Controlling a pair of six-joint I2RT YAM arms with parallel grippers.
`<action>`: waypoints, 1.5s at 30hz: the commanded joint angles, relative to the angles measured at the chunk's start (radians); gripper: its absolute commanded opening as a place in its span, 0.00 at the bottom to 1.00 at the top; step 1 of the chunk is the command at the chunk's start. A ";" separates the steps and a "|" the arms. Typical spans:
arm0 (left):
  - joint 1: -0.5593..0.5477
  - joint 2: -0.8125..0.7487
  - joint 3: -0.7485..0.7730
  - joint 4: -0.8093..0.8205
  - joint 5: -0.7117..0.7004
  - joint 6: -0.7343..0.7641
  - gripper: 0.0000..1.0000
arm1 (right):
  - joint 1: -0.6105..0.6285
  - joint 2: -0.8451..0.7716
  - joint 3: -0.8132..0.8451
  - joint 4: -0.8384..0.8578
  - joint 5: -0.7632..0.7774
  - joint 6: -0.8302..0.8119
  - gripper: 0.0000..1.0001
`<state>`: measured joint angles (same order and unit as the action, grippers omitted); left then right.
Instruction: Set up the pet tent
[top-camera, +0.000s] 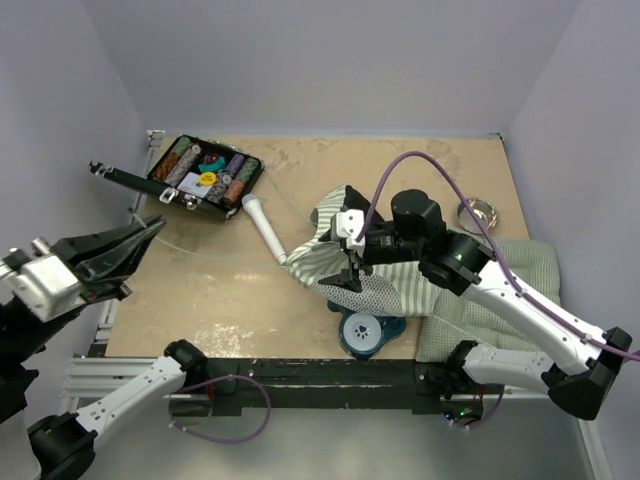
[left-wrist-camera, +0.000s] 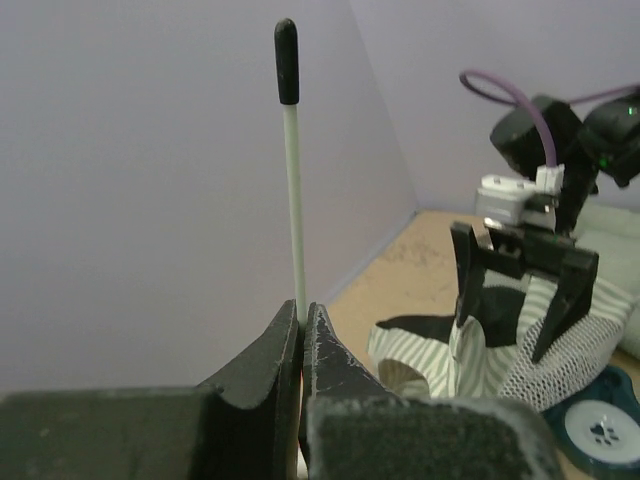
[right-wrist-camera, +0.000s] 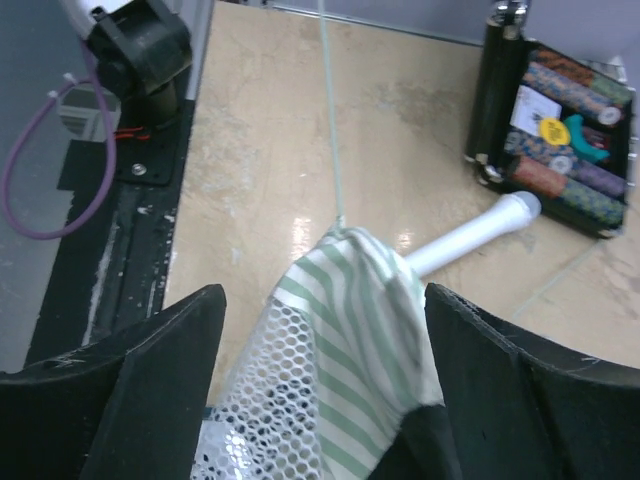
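The pet tent (top-camera: 335, 255) is a crumpled heap of green-and-white striped fabric with white mesh and a black panel, lying mid-table. My right gripper (top-camera: 350, 268) hangs open right above it. In the right wrist view its jaws (right-wrist-camera: 325, 295) straddle a raised fold of striped fabric (right-wrist-camera: 355, 330) without closing on it. A thin white pole (right-wrist-camera: 330, 120) runs from that fold's tip toward the left arm. My left gripper (top-camera: 152, 230) is shut on this pole (left-wrist-camera: 293, 200), whose black-capped end (left-wrist-camera: 287, 60) sticks out past the fingers (left-wrist-camera: 335, 350).
An open case of poker chips (top-camera: 205, 172) stands at the back left, with a white tube (top-camera: 265, 228) beside it. A teal bowl stand (top-camera: 365, 330) lies under the tent's near edge. A green checked cushion (top-camera: 500, 285) and a metal bowl (top-camera: 478, 213) are on the right.
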<state>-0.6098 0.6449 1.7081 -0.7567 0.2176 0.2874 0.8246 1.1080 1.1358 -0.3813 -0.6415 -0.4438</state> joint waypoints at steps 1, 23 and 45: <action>-0.002 0.071 0.011 -0.231 0.088 0.098 0.00 | 0.002 -0.060 0.097 -0.060 0.147 -0.001 0.86; -0.001 0.159 0.038 -0.305 0.081 0.107 0.00 | -0.102 0.039 -0.077 -0.058 0.102 -0.211 0.96; -0.002 0.246 -0.020 -0.406 0.340 0.055 0.00 | -0.102 0.167 -0.021 0.114 -0.145 -0.072 0.00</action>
<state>-0.6098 0.8024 1.7538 -1.0237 0.4320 0.3786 0.7208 1.2644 1.0286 -0.3187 -0.7078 -0.5598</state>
